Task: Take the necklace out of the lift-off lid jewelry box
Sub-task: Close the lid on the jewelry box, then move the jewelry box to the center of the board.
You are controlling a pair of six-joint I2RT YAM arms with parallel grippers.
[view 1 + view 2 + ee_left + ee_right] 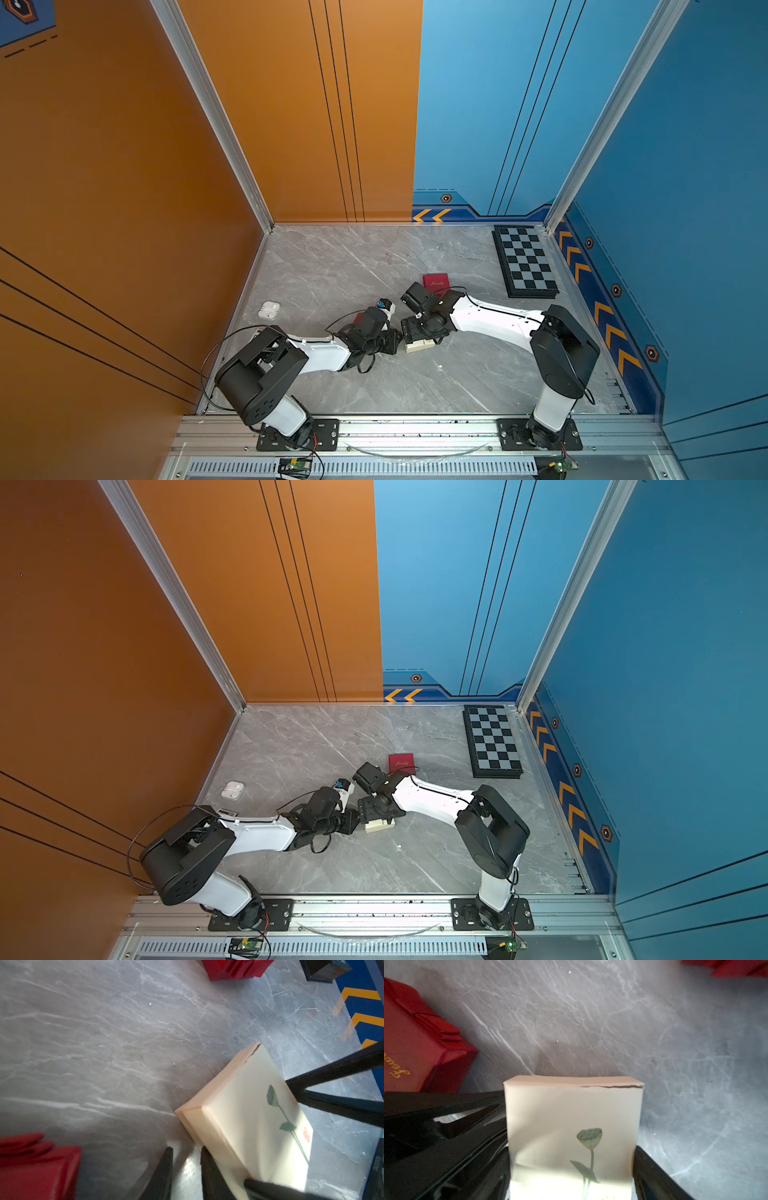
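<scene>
The jewelry box (420,345) (379,825) is cream, with a green lotus printed on its lift-off lid (571,1118). It stands on the marble table between my two arms, lid on. My right gripper (572,1147) (417,330) reaches down over it, one finger on each of two opposite sides, shut on the lid. My left gripper (186,1148) (399,338) is low beside the box, its jaws a little apart with only table between them. One of its fingers (207,1169) lies against the box's side (209,1126). The necklace is hidden.
A red gift box (436,280) (415,1043) with gold script stands just behind the right wrist. Another red box (357,319) (35,1167) sits partly under the left arm. A white earbud case (269,309) lies at the left and a chessboard (525,262) at the back right.
</scene>
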